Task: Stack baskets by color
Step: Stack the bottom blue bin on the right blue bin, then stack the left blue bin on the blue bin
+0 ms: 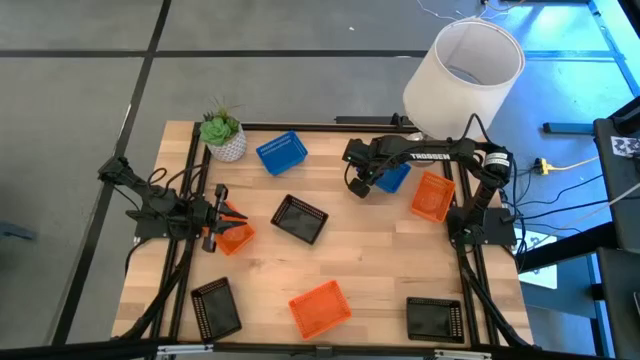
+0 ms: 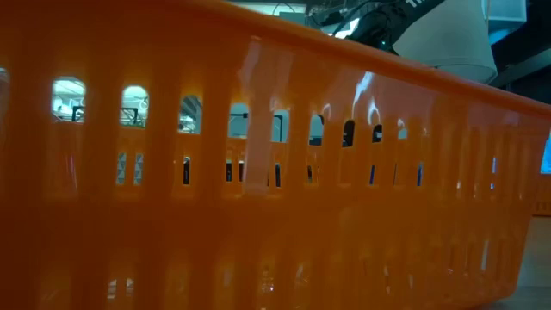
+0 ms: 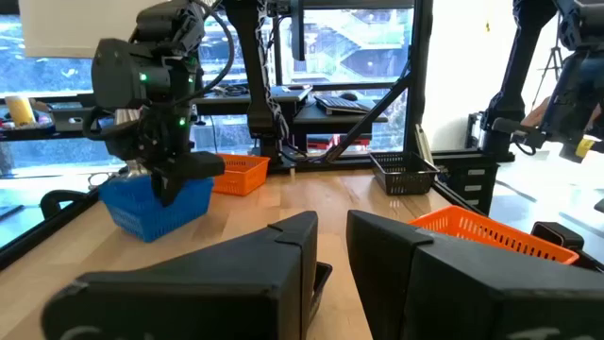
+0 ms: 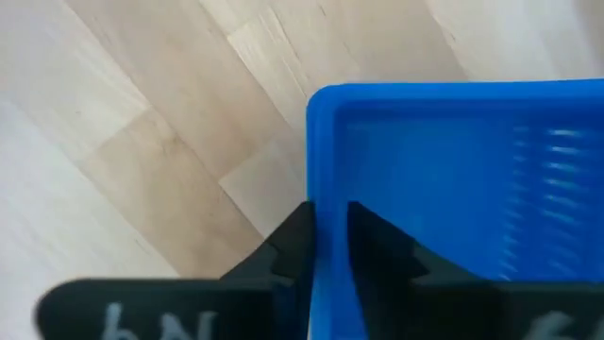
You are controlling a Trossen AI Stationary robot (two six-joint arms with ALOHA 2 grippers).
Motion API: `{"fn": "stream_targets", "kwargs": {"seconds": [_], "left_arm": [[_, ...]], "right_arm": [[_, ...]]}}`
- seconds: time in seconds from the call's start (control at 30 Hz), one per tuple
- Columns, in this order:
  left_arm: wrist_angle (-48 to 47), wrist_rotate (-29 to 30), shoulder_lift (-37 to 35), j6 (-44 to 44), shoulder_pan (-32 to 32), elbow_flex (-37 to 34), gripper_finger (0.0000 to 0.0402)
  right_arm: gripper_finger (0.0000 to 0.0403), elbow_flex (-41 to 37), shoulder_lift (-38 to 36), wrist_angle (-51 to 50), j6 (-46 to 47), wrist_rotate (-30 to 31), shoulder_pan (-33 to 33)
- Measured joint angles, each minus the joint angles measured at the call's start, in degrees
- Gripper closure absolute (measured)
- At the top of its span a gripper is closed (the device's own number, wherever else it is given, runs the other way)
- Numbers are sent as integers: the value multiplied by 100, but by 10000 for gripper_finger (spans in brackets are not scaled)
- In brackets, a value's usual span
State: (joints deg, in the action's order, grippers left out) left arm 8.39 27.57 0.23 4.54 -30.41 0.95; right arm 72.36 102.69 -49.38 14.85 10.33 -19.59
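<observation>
Blue plastic is what the step turns on: the right gripper (image 4: 327,236) straddles one wall of a blue basket (image 1: 392,178) near the table's (image 1: 370,260) far right, one finger inside the rim and one outside, just beside the wall. Whether they pinch it or have let go I cannot tell. To do this well, the wall should sit deep between the fingers before any lift, the basket should rise level, and it should travel over to the other blue basket (image 1: 281,152) at the far middle, squared to its rim so it nests rather than perches.

By size, the wooden table carries everything. Next come the arms, the left gripper (image 1: 222,213) raised at the left, its jaws a little apart above an orange basket (image 1: 235,238); it holds nothing. The baskets are small, rectangular, open-topped and slotted. Another orange basket (image 1: 432,195) sits just beside the held-or-released blue one, a third orange basket (image 1: 320,307) lies at the near middle. Black baskets sit apart: centre (image 1: 299,219), near left (image 1: 216,308), near right (image 1: 434,319).
</observation>
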Motion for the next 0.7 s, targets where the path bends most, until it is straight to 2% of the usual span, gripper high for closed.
{"fn": "stream_targets", "kwargs": {"seconds": [0.17,0.37,0.53,0.6,0.7], "left_arm": [[1,0,1,-7,-1,0,347],[-23,120,1,-15,0,0,347],[-23,1017,2,-385,2,2,347],[-173,1141,2,-433,2,94,347],[-826,1218,69,-651,2,579,347]], "right_arm": [[292,423,1,-380,-24,-6,0],[285,979,0,-302,43,-134,20],[285,1040,1,963,-1288,-1015,155],[285,1040,0,1383,-1886,-1232,236],[285,1040,2,1903,-2390,-1244,353]]}}
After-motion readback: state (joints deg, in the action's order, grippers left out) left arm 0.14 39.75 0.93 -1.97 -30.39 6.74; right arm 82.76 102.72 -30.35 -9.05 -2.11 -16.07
